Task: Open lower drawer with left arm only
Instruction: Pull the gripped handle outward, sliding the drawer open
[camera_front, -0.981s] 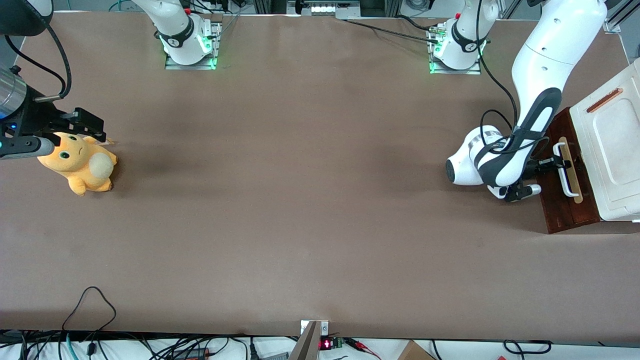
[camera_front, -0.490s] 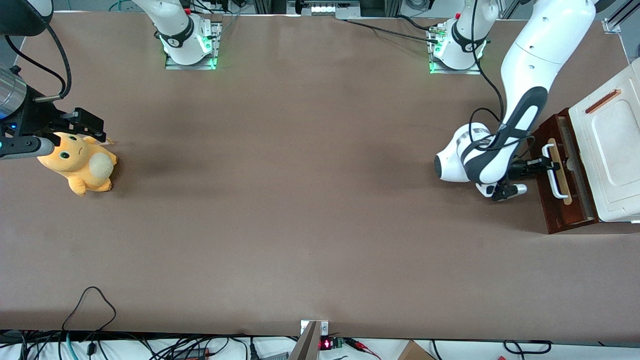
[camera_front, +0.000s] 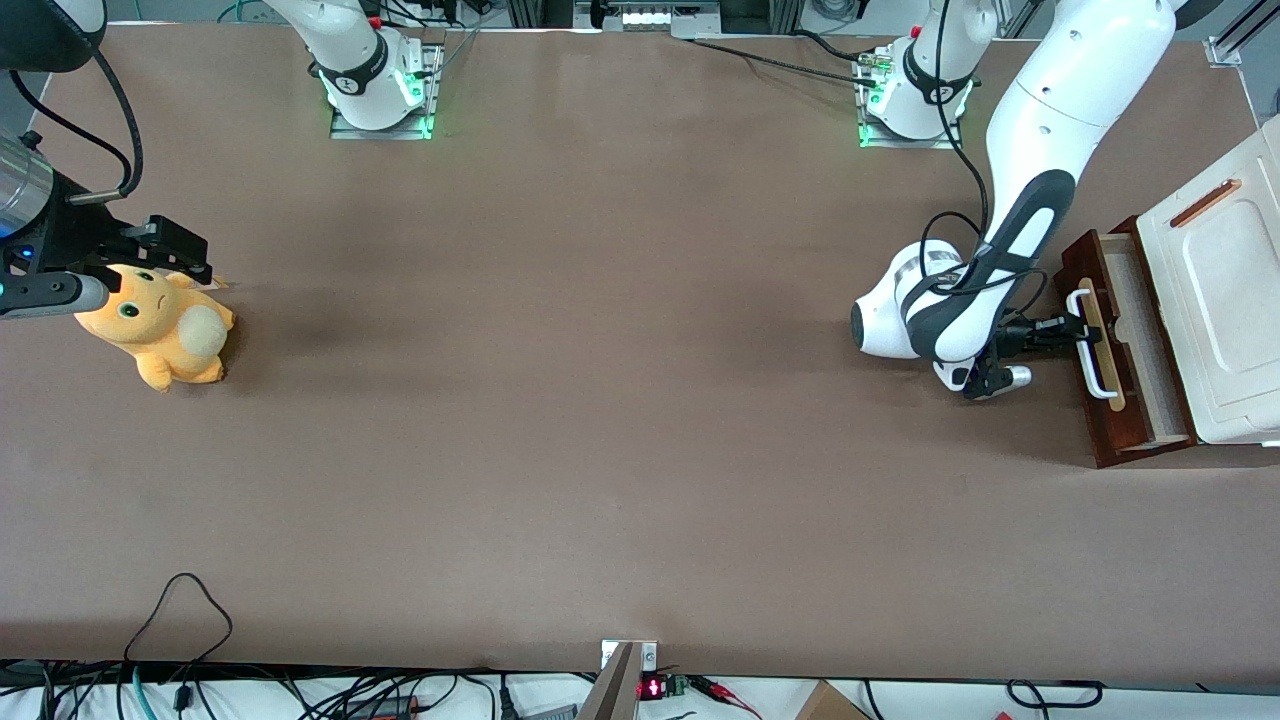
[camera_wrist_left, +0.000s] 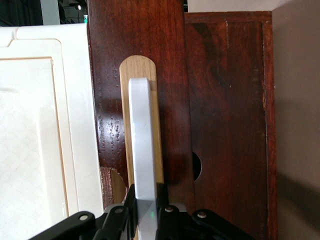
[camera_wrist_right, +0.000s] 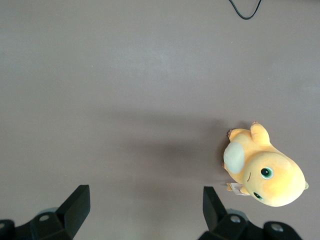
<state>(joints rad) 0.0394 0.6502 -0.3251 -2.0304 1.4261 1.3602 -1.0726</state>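
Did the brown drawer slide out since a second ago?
Yes. The lower drawer has slid out from under the white cabinet top, toward the parked arm's end, showing more pale inside. The gripper holds its white bar handle.

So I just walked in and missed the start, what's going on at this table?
The left arm is pulling open the lower drawer of a white cabinet. Its gripper is shut on the drawer's white bar handle, and the drawer is partly out, showing its pale inside. An orange plush toy lies toward the parked arm's end.

No readable text, labels, brands or numbers anywhere.
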